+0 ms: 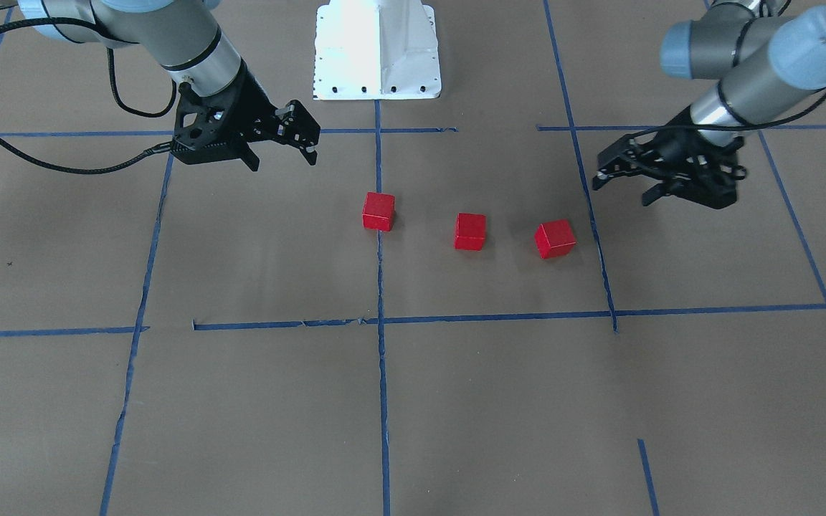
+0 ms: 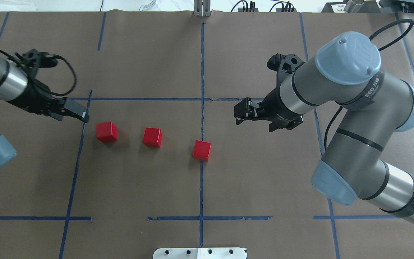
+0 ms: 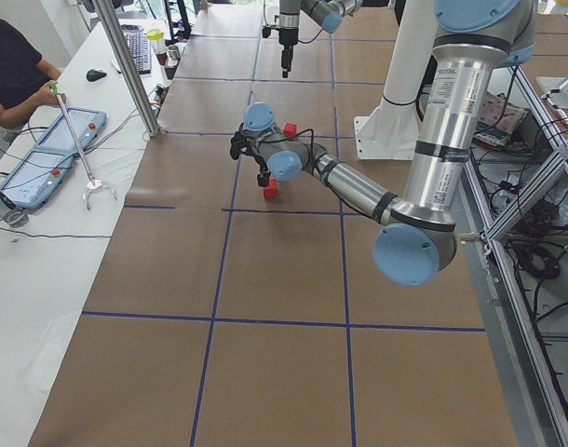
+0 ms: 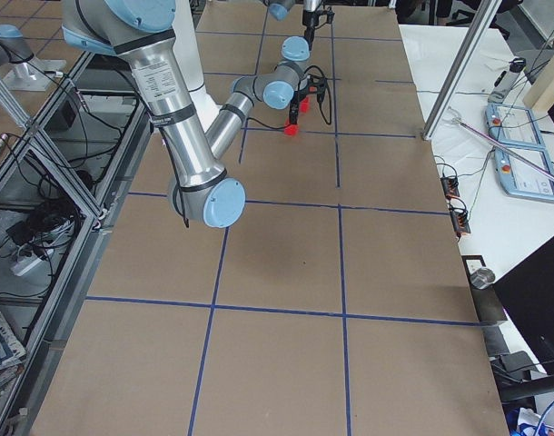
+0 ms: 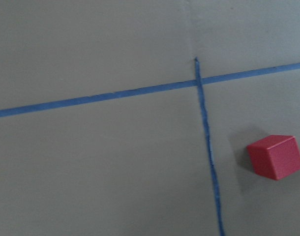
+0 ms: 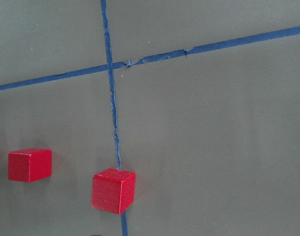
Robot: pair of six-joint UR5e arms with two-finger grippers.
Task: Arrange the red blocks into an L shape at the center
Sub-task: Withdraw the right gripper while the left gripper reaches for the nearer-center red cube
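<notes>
Overhead exterior — brown paper center (image 2: 178, 172), blue-taped

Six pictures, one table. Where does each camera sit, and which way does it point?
Front-facing: across the table, facing the robot, looking down; white base, both arms.
Overhead: behind the robot's shoulders, looking forward and down; left gripper, right gripper.
Left side: table's end, looking along it; left arm near.
Right side: opposite end; right arm near.
Left wrist: looks down at one of the red blocks; no robot parts.
Right wrist: down at blocks by a blue tape line; no robot parts.
Shared: front-facing and overhead show all three blocks, mirrored.
</notes>
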